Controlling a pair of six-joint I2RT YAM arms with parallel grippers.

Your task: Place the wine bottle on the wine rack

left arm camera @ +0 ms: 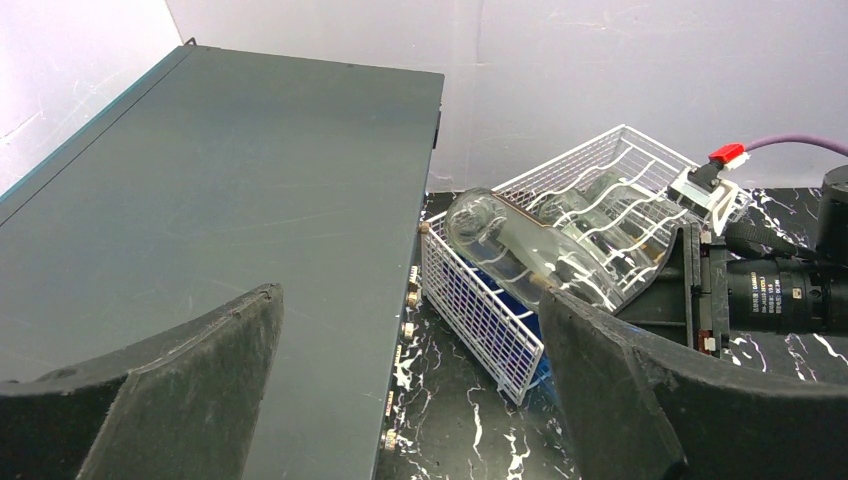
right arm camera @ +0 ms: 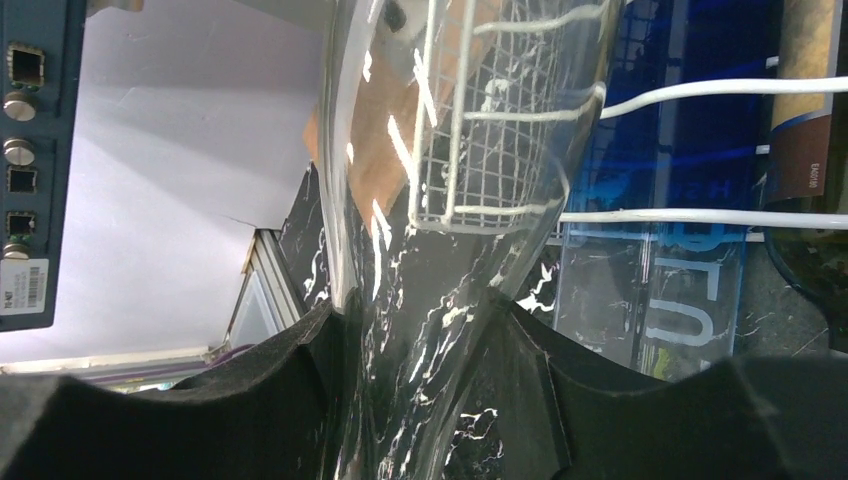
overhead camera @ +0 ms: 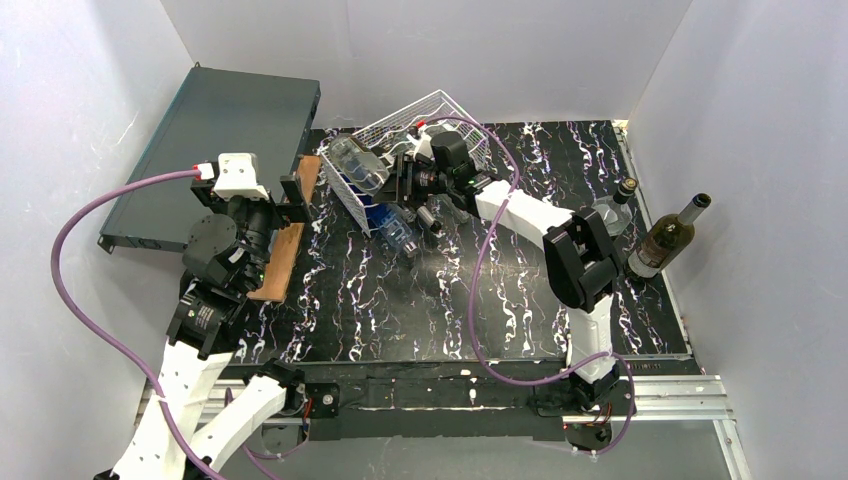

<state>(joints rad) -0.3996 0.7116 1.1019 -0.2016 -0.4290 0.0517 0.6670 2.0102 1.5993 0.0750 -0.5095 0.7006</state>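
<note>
The worktop point(overhead camera: 450, 300) carries the wine rack point(left arm camera: 480, 310) at its far edge, left of centre. The clear wine bottle point(left arm camera: 520, 245) lies on its side on the rack's top tier, cradled by the wavy wires. The right gripper point(right arm camera: 425, 370) is partly closed on the glass, apparently steadying it. The left gripper point(left arm camera: 408, 293) is wide open and empty.

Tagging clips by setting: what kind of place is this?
Likely a lab robot test cell, not a home or cellar. White panel walls box in a black marbled table. The left arm and right arm are bolted to a metal rail at its edge. The wine rack looks like a prop.
</note>
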